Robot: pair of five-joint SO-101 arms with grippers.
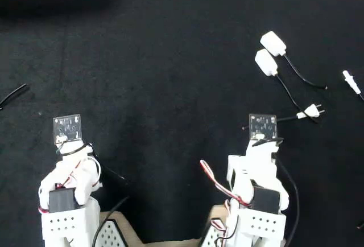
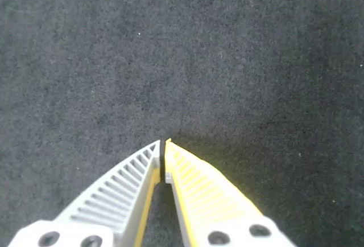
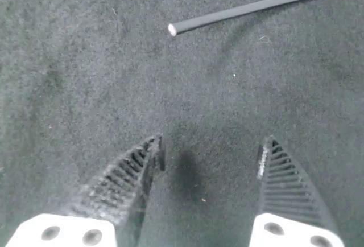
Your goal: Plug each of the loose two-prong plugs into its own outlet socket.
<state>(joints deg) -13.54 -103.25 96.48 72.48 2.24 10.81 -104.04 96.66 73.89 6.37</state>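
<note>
— The left claw (image 2: 165, 144)?
— Tips pressed together, holding nothing, over the black cloth-covered table (image 1: 170, 59).
— The right claw (image 3: 210, 147)?
— Partly open and empty, with a thin black cable end (image 3: 173, 29) nearby.
— The plug?
— The small white two-prong plug (image 1: 311, 110) lies loose to that arm's right. The white oblong outlet sockets (image 1: 273, 43) lie farther back.

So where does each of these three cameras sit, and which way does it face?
High view: fixed above, looking down on the black-cloth table; one arm and the other arm at its near edge.
Left wrist view: on the left arm's wrist, looking along the shut left gripper at the table.
Right wrist view: on the right arm's wrist, looking past the open right gripper at the table and a black cable.
Shared: all three show the table.
</note>
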